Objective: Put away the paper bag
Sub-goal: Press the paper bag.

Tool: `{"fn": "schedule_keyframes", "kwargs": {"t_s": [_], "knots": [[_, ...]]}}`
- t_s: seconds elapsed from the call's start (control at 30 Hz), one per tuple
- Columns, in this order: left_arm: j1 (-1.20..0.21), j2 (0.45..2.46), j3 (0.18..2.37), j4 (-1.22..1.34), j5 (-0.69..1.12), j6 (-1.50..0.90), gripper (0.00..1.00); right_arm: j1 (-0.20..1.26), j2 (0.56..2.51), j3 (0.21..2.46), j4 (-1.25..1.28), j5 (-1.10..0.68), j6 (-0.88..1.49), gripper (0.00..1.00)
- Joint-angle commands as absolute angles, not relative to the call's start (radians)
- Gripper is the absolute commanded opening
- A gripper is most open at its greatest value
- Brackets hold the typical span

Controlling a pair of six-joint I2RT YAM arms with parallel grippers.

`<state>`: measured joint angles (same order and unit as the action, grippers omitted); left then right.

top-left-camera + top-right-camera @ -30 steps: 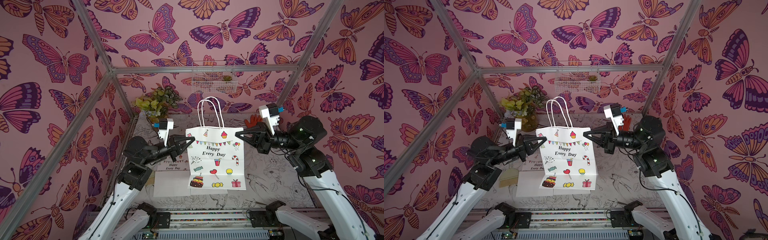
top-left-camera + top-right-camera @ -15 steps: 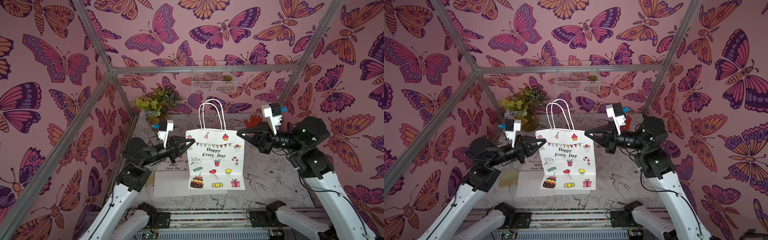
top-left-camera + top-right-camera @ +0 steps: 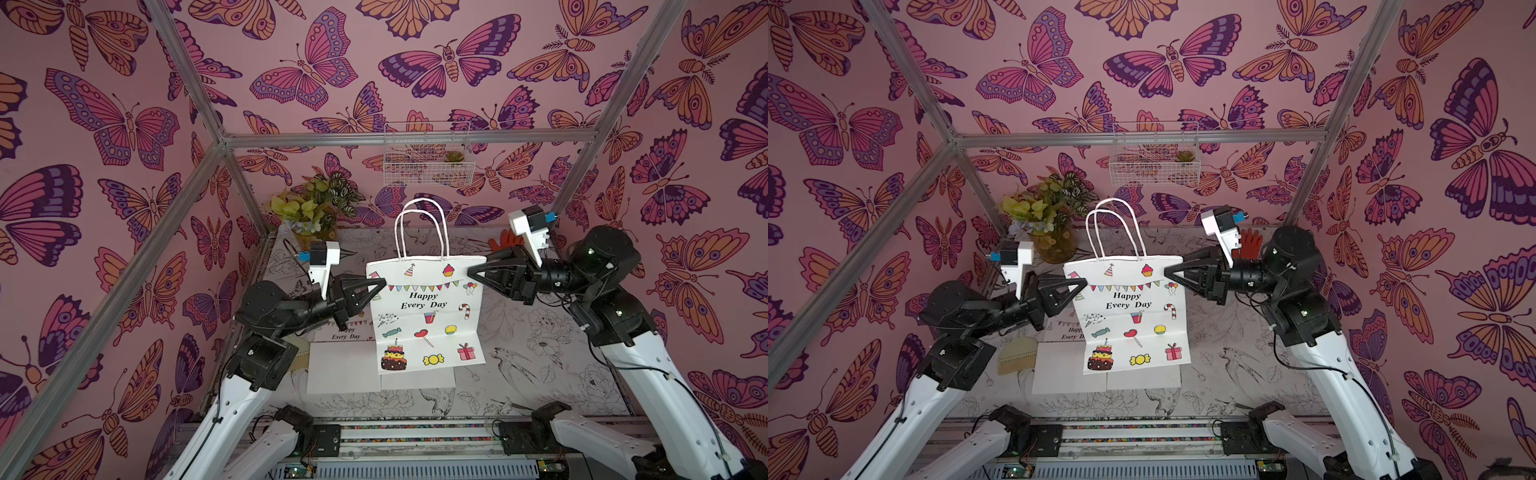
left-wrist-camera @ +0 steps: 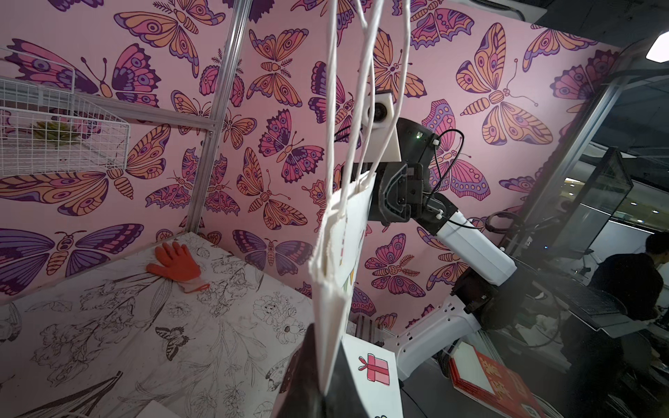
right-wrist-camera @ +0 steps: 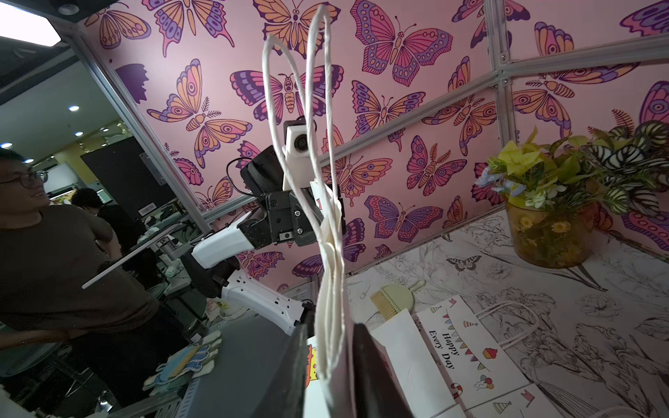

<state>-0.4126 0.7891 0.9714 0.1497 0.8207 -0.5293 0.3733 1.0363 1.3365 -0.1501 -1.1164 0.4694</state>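
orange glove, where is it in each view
Both top views: orange glove at the back, just behind the right arm's camera.
Left wrist: glove flat on the table near the corner.
Right wrist: not in it.
Shared landmark: the held paper bag, in all four.

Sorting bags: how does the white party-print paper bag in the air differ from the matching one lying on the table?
The white party-print paper bag in the air hangs upright, handles standing; the flat bag lies face up on the table, handles flat. Both read Happy Every Day.
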Motion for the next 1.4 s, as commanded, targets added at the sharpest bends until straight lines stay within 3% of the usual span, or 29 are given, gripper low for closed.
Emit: {"fn": "schedule_keyframes", "kwargs": {"t_s": [0.0, 0.1, 0.2, 0.27, 0.43, 0.67, 0.8, 0.87, 1.13, 1.27, 1.37], "knots": [[-0.407, 0.774, 0.976, 0.189, 0.796, -0.54, 0.0, 0.368, 1.031, 1.368, -0.184, -1.159, 0.44, 0.14], [-0.407, 0.772, 0.975, 0.196, 0.798, -0.546, 0.0, 0.368, 1.031, 1.369, -0.203, -1.163, 0.424, 0.14], [-0.407, 0.768, 0.974, 0.199, 0.797, -0.549, 0.0, 0.368, 1.032, 1.367, -0.209, -1.183, 0.42, 0.27], [-0.407, 0.766, 0.974, 0.199, 0.795, -0.549, 0.0, 0.368, 1.034, 1.369, -0.226, -1.199, 0.407, 0.27], [-0.406, 0.759, 0.974, 0.199, 0.79, -0.548, 0.0, 0.367, 1.038, 1.379, -0.281, -1.216, 0.364, 0.02], [-0.405, 0.775, 0.979, 0.203, 0.883, -0.549, 0.0, 0.368, 1.037, 1.382, -0.27, -1.189, 0.368, 0.0], [-0.406, 0.794, 0.984, 0.211, 1.019, -0.56, 0.31, 0.361, 1.021, 1.379, -0.239, -1.155, 0.39, 0.0], [-0.405, 0.795, 0.98, 0.212, 1.038, -0.556, 0.38, 0.355, 1.013, 1.369, -0.195, -1.146, 0.425, 0.0], [-0.403, 0.792, 0.972, 0.199, 1.053, -0.537, 0.14, 0.322, 0.993, 1.348, -0.134, -1.132, 0.475, 0.0], [-0.4, 0.782, 0.977, 0.163, 1.029, -0.512, 0.1, 0.315, 0.992, 1.346, -0.136, -1.145, 0.477, 0.0], [-0.399, 0.774, 0.979, 0.157, 1.013, -0.508, 0.03, 0.315, 0.998, 1.347, -0.141, -1.169, 0.477, 0.0]]}}
